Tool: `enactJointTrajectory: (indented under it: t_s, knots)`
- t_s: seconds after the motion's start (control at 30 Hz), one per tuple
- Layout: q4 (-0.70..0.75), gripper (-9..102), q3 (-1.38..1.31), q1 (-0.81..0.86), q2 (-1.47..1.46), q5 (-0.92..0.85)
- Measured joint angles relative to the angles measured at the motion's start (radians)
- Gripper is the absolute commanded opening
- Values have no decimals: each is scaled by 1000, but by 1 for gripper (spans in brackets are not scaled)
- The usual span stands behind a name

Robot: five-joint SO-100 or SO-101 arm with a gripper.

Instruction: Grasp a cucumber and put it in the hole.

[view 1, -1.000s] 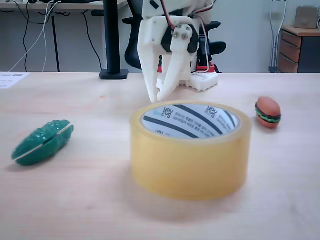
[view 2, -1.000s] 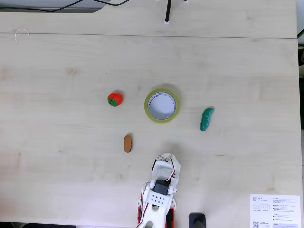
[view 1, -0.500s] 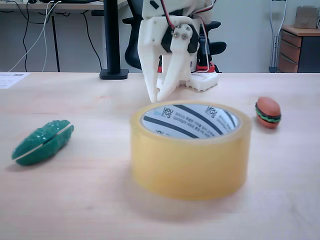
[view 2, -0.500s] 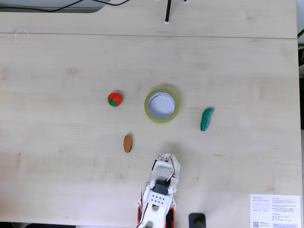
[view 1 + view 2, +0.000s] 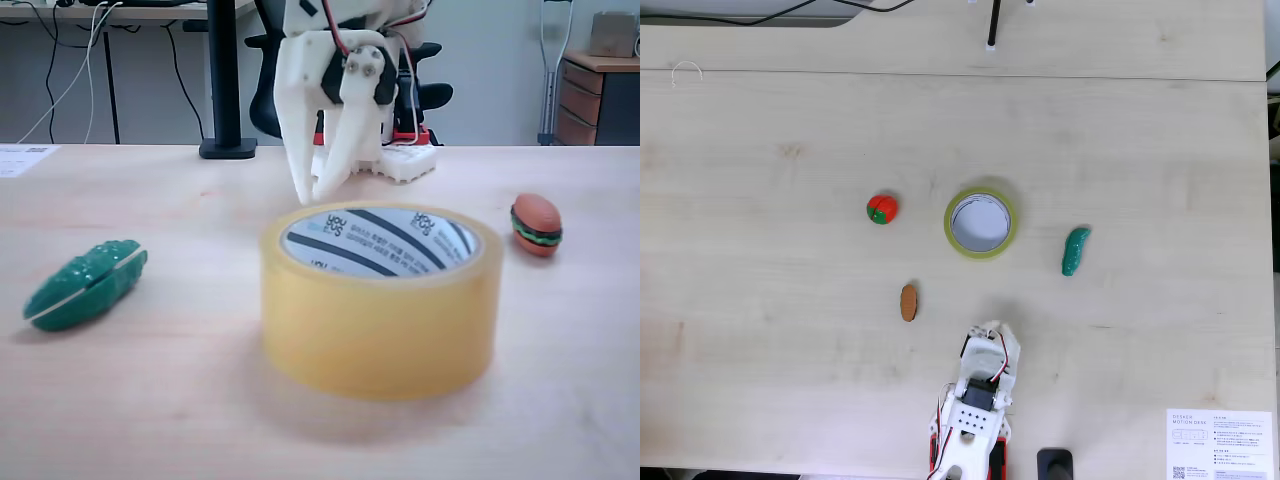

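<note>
Claw [image 5: 312, 190] empty, fingers pressed nearly together, parked near my base behind the tape roll [image 5: 380, 300]. Cucumber [image 5: 1074, 251] lies loose on the table [image 5: 1160, 150], beside the roll, well apart from the claw. Hole [image 5: 980, 221] empty; I've grabbed nothing yet.

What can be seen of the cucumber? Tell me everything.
The cucumber is a small dark green toy, oblong and slightly curved, with a bumpy glossy skin and a pale seam along its side. It lies flat on the wooden table, touching nothing else. In the top-down fixed view it sits right of the tape roll, apart from it and from the gripper.
</note>
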Motion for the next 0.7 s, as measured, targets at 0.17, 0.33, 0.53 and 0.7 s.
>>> enactJointTrajectory:
  t_s: [0.17,0.33,0.53,0.7]
  knots:
    - [-71,0,-63,0,0,0]
    - [-75,4,-189,8,-31,0]
    - [-75,11,-434,54,-255,-34]
    - [-184,20,-591,109,-500,-114]
